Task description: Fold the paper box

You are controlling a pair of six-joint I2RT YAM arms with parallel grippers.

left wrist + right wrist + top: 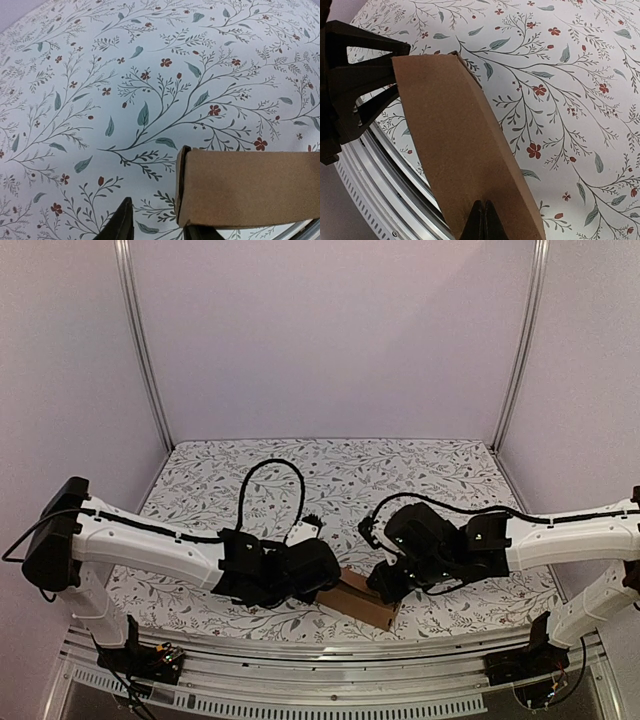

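Note:
The paper box (362,601) is a small narrow brown cardboard box lying on the floral table cover near the front edge, between both grippers. My left gripper (325,578) is at its left end. In the left wrist view the box (247,187) fills the lower right, and the left gripper (160,231) is open, with only the cloth in the gap and its right finger (200,233) just below the box's corner. My right gripper (484,222) is shut, its joined tips resting against the box's top face (462,145). It grips nothing.
A metal rail (320,655) runs along the table's near edge, right beside the box, and shows as the rail (375,185) in the right wrist view. The left gripper's black fingers (355,80) stand at the box's far end there. Grey walls and frame posts enclose the table.

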